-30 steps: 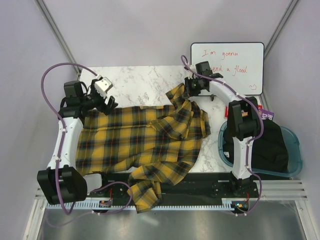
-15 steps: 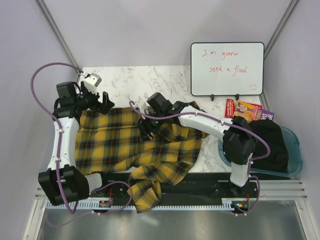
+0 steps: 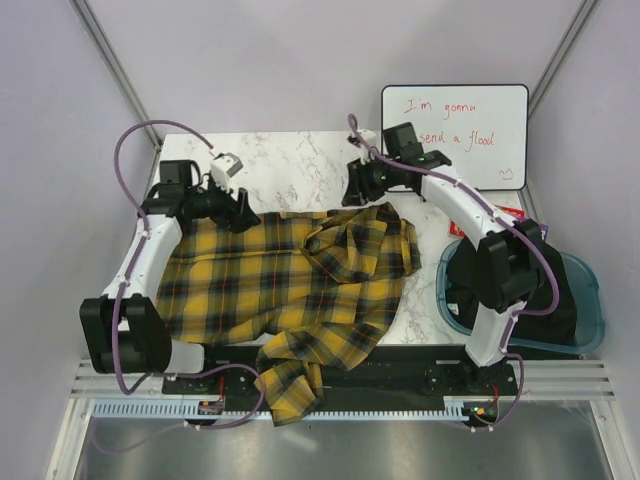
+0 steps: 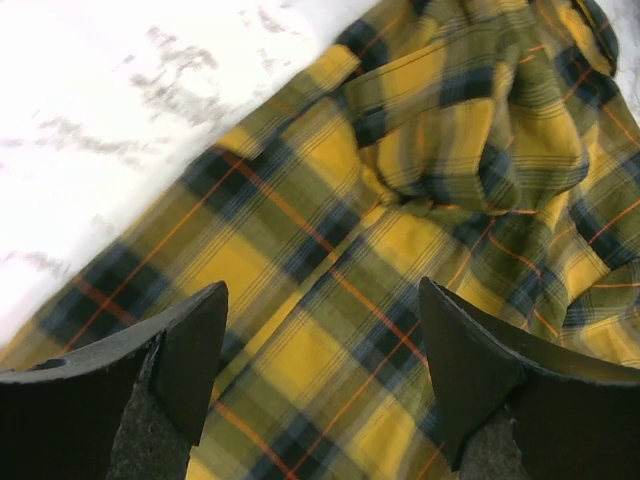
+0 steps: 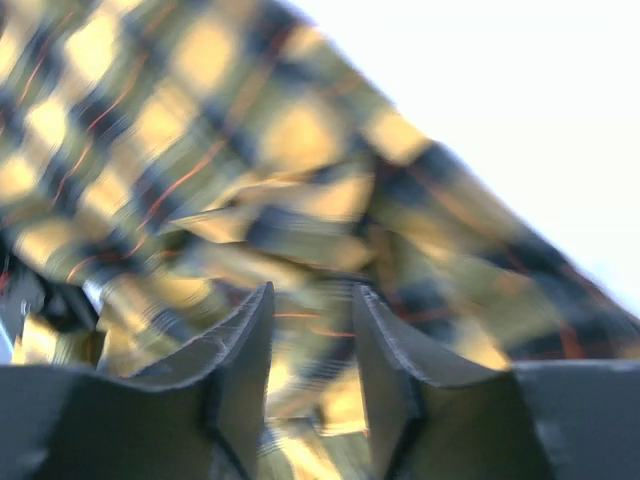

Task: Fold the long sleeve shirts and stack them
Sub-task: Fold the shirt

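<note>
The yellow-and-black plaid flannel shirt (image 3: 290, 285) lies spread on the marble counter (image 3: 290, 160). Its long axis runs from the left edge toward the right edge, with the cloth bunched at the right. One sleeve (image 3: 290, 385) hangs over the near edge. The left claw (image 3: 243, 212) is spread wide over the shirt's far-left border, gripping nothing. The right claw (image 3: 355, 188) hovers at the far side of the bunch, its jaws narrowly parted. The blur hides any contact with the cloth.

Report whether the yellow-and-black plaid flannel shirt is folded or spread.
Spread, not folded: the yellow-and-black plaid flannel shirt lies flat across the marble table, one part rumpled over itself, a sleeve hanging off the near edge.
</note>
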`<state>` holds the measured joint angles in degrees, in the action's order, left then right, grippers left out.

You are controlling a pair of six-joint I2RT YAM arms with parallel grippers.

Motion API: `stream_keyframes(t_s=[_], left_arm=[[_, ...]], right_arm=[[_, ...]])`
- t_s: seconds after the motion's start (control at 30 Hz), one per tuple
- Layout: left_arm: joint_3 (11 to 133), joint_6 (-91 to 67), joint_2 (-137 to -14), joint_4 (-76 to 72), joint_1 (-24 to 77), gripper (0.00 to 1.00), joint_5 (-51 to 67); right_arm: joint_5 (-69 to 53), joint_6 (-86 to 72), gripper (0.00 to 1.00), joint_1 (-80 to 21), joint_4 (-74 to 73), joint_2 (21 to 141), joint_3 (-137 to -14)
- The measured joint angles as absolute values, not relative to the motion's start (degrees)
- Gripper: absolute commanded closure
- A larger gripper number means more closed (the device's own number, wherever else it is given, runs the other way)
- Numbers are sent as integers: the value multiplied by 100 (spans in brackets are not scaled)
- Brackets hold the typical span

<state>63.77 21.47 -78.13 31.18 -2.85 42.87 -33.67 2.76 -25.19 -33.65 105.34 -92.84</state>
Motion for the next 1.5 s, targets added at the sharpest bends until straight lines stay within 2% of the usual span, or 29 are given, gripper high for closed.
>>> stream_keyframes(t_s=[0.17,0.33,0.47,0.73,0.83,0.87,0.97,1.07,1.13,1.23,1.27,1.33,1.37,1.5], left_arm=[[6840,2128,-8337,3022,895,20,3677],[7642,2110,-9190,2783,2163,21,2864],[7957,2038,-9710,2630,2685,20,2550],[8073,1643,-10239,2519,2912,22,2587],[8073,1516,-10276,2436,2930,30,2497],[8073,1494,-10283,2418,2943,36,2480],[8073,1393,-10372,2292,2967,46,2296],[8073,1365,-10490,2250,2967,45,2248],[8073,1354,-10556,2252,2963,50,2239],[8073,1337,-10604,2263,2965,85,2231],[8073,1334,-10610,2263,2965,95,2228],[8073,1343,-10602,2268,2954,97,2320],[8073,1345,-10580,2272,2936,98,2432],[7795,1573,-9915,2344,2834,96,3339]], right_arm=[[-3336,-139,63,-1918,-3256,10936,-9218],[-3564,-596,63,-2014,-2882,10954,-8086],[-3815,-847,64,-2104,-2731,10958,-7428],[-4294,-1125,64,-2167,-2346,10958,-7255],[-4372,-1164,64,-2213,-2305,10958,-7201],[-4383,-1181,64,-2231,-2300,10958,-7196],[-4427,-1179,64,-2285,-2263,10958,-7159],[-4458,-1179,63,-2318,-2259,10958,-7107],[-4482,-1177,63,-2342,-2257,10958,-7061],[-4504,-1162,61,-2355,-2241,10943,-6987],[-4506,-1146,57,-2355,-2244,10916,-6960],[-4504,-1103,50,-2353,-2268,10833,-6934],[-4497,-1046,43,-2344,-2311,10772,-6932],[-4399,-397,28,-2152,-2755,10182,-6958]])
